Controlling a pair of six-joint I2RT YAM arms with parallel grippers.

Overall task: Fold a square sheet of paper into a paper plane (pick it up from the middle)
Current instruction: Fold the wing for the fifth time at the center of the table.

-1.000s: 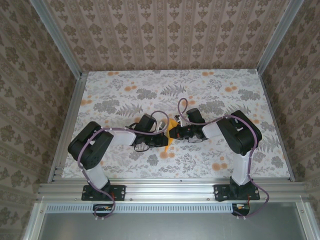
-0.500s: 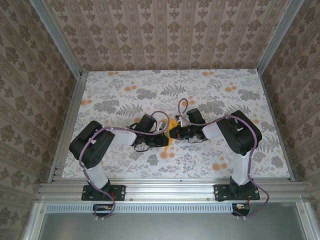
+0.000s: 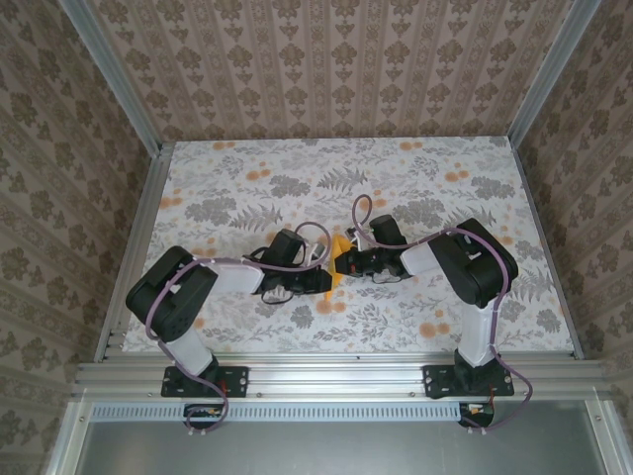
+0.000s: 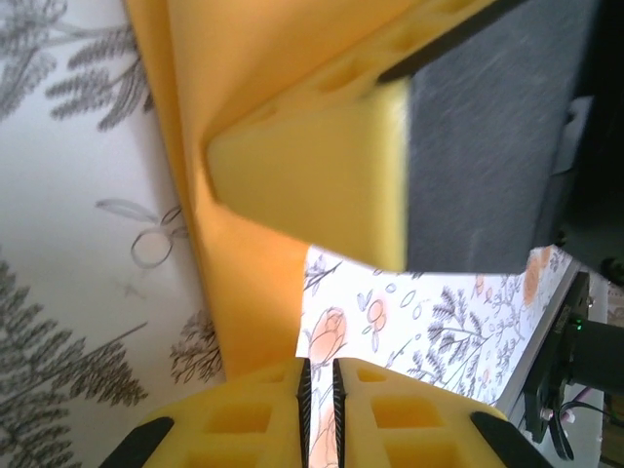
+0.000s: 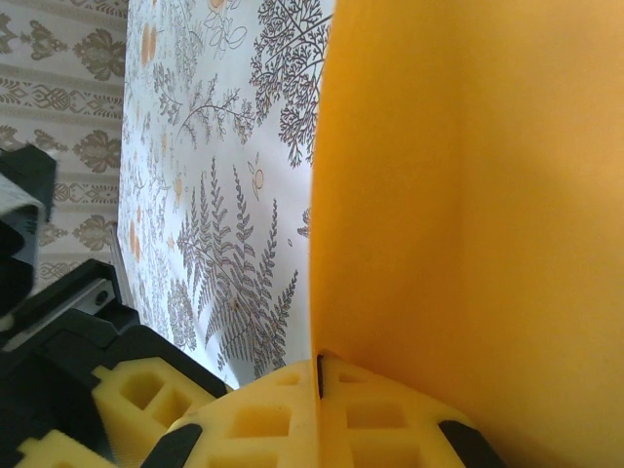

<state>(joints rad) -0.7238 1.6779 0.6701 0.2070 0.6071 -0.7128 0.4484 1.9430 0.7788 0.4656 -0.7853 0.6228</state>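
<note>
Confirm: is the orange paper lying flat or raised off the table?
Raised: the orange paper stands edge-on to the table, pinched in the shut right gripper.
</note>
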